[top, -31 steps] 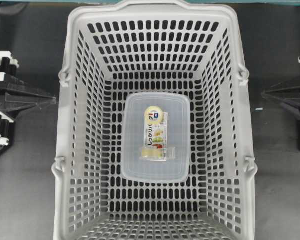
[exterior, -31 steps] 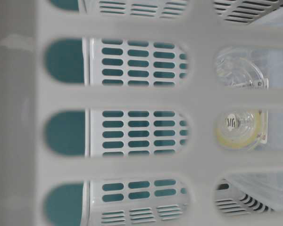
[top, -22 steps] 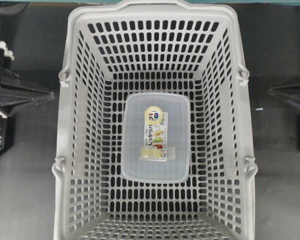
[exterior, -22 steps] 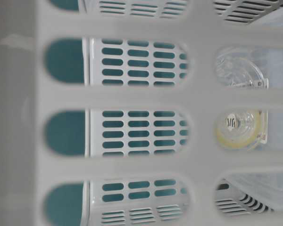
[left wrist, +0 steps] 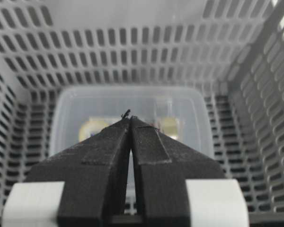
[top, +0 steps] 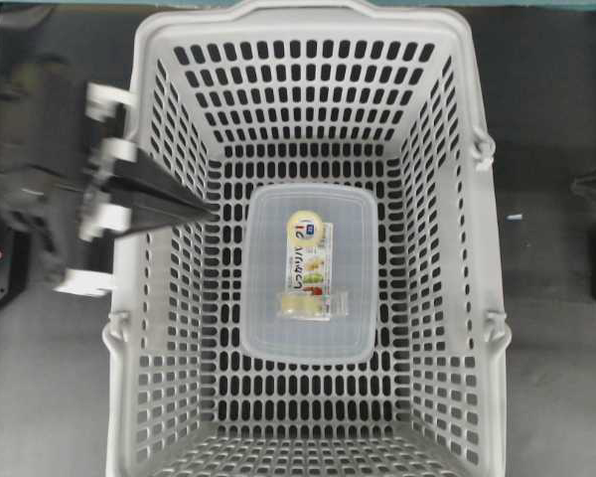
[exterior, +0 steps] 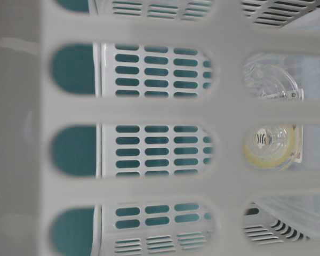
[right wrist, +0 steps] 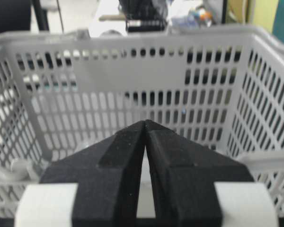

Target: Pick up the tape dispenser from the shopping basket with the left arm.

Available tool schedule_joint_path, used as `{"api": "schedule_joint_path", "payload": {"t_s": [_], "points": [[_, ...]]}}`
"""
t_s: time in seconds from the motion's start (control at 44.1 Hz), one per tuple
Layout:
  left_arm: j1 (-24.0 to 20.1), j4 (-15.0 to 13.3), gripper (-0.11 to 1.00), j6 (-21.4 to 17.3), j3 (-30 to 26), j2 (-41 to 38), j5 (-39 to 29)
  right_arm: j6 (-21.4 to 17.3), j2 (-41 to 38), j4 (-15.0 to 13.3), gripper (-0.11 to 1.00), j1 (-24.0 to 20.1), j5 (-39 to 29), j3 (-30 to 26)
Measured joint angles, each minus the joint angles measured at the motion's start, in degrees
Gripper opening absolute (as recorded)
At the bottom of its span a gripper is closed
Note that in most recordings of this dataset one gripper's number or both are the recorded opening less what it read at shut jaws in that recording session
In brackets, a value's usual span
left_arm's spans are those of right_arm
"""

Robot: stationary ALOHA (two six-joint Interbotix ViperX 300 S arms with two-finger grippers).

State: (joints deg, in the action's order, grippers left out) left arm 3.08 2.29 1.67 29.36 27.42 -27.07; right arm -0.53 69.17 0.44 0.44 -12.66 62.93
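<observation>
We see a dark table (top: pixel 50 397) with a big light-grey shopping basket (top: pixel 308 25) sitting on it. The basket fills most of the overhead view, and its near end is cut off at the bottom edge. Behind the basket, in the right wrist view, the room is bright and blurry, and we cannot tell what the things back there are.

The left arm (top: pixel 40 189) is blurry from above. Its left gripper (top: pixel 211 214) pokes over the basket's left wall, and its two black fingers (left wrist: pixel 104 156) are pressed together with nothing between them. Ahead of those fingertips and lower down lies a clear plastic box (top: pixel 263 328) on the basket floor.

The tape dispenser (top: pixel 309 268) lies flat on top of that box, well ahead of the fingertips and not touching them. In the left wrist view the fingers hide most of it, so we only see yellow bits on each side.

The right gripper (right wrist: pixel 146 124) sits outside the basket, pointing at its wall, fingers together and holding nothing.

The table-level view looks through blurry slots; we can just make out the pale-yellow roll (exterior: pixel 269 149).
</observation>
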Motion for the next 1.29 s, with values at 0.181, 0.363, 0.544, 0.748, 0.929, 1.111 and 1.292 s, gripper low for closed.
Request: {"api": "schedule_joint_path", "payload": {"t_s": [0.181, 0.363, 0.544, 0.748, 0.929, 1.111, 1.292], "points": [[0.18, 0.0, 0.0, 0.09, -7.03, -10.02, -8.35, 0.0, 0.44, 0.0, 0.01, 0.53, -0.53, 0.0], [0.97, 0.0, 0.0, 0.09, -10.46, -16.0, -11.25, 0.0, 0.44, 0.0, 0.25, 0.97, -0.53, 0.0], [1.58, 0.0, 0.07, 0.97, -10.99, -18.63, -11.51, 0.0, 0.53, 0.09, 0.56, 1.14, -0.53, 0.0], [1.93, 0.09, 0.61, 3.6, -11.69, -21.62, -11.87, 0.0, 0.62, 0.09, 0.58, 1.67, 0.88, 0.09], [2.81, 0.09, 0.91, 5.62, -12.74, -25.75, -12.04, 0.0, 0.62, 0.09, 0.58, 1.76, 2.29, 0.53], [4.31, 0.09, 0.9, 5.89, -15.03, -29.97, -12.04, 0.0, 0.62, 0.0, 0.58, 1.76, 2.55, 0.88], [4.83, 0.09, 0.89, 6.59, -15.56, -33.49, -12.04, 0.0, 0.62, 0.09, 0.58, 1.76, 2.55, 1.41]]}}
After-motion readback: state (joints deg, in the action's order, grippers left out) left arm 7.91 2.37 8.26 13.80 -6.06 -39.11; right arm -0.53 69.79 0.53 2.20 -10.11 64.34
